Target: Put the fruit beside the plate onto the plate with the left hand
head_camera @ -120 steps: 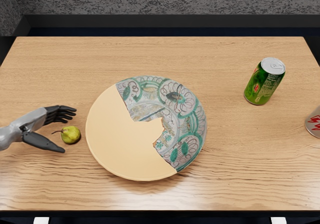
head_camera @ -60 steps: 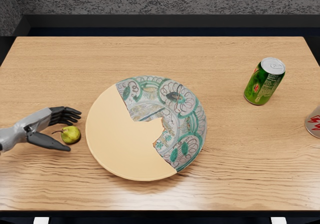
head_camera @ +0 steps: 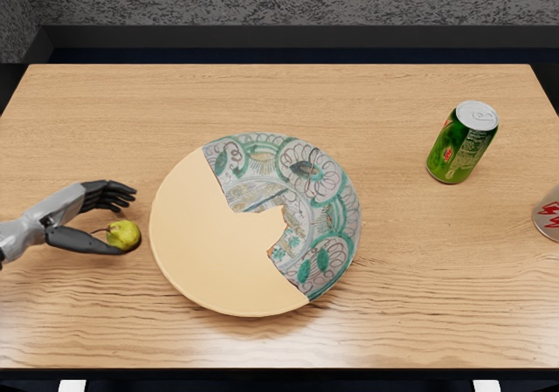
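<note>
My left robot hand [head_camera: 77, 213] sits low at the wooden tabletop's [head_camera: 349, 95] 9 o'clock, open. Thumb at 7 o'clock and fingers at 12 o'clock bracket the small yellow-green pear [head_camera: 125, 234] for a pinch. The pear rests on the wood just off the 9 o'clock rim of the round tan-and-green patterned plate [head_camera: 205, 257]. Green drink can [head_camera: 461, 143] stands well clear at 2 o'clock.

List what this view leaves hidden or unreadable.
- Head view: right edge cuts off the grey thing.
- Head view: label on the can too small to read.
- Head view: left edge cuts off the arm behind the left hand.
- Head view: thumb covers part of the pear.
</note>
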Robot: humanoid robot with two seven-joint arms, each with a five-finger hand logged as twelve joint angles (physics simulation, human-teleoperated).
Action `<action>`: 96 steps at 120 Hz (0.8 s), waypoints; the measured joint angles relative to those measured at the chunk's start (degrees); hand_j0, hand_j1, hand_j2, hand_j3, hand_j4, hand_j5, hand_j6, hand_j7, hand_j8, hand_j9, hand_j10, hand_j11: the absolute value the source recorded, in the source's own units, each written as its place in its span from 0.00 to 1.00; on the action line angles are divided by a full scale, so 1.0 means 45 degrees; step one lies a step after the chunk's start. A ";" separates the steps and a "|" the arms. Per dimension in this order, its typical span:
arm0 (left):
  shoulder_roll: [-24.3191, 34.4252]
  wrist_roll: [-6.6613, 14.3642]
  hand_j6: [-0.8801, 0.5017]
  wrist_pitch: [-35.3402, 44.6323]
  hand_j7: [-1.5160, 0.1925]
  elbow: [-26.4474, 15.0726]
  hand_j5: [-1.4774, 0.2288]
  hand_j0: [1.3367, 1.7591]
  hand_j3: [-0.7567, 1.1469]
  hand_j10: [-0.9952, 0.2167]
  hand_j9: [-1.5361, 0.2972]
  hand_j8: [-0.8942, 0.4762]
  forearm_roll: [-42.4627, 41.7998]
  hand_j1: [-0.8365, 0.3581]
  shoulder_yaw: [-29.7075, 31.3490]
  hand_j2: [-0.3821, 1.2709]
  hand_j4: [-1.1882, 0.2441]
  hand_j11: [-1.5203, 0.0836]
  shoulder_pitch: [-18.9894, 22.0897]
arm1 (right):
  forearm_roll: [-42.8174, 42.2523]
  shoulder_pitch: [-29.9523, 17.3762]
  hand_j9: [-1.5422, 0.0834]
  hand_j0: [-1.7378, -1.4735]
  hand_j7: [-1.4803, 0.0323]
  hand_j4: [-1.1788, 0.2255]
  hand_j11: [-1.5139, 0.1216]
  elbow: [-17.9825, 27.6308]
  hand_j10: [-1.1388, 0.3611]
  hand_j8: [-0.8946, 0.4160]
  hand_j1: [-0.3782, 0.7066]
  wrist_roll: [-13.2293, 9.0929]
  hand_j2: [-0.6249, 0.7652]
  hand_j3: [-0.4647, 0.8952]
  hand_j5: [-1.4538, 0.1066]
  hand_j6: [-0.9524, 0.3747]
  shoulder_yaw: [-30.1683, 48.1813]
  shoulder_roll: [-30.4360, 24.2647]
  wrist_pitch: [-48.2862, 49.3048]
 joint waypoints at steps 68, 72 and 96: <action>0.0118 0.0000 0.36 0.0165 0.60 -0.0662 0.57 0.76 0.40 0.50 0.57 0.37 0.0037 0.61 0.0002 0.28 0.56 0.64 0.0420 | 0.0004 -0.0003 0.93 0.30 0.96 0.82 0.91 -0.0002 0.74 0.66 0.05 0.0001 0.45 0.34 0.91 0.70 0.0000 0.0000 0.0000; 0.0104 0.0000 0.35 0.0180 0.59 -0.0666 0.57 0.76 0.40 0.49 0.56 0.36 0.0038 0.60 -0.0001 0.28 0.55 0.63 0.0420 | 0.0005 -0.0002 0.93 0.30 0.96 0.82 0.91 -0.0001 0.74 0.66 0.05 0.0000 0.45 0.34 0.91 0.70 0.0000 0.0000 0.0000; 0.0065 0.0000 0.30 0.0236 0.54 -0.0668 0.52 0.76 0.40 0.44 0.51 0.33 0.0080 0.54 -0.0016 0.29 0.51 0.58 0.0420 | 0.0004 -0.0003 0.93 0.30 0.96 0.82 0.91 -0.0002 0.74 0.66 0.05 0.0000 0.45 0.34 0.91 0.70 0.0000 0.0000 0.0000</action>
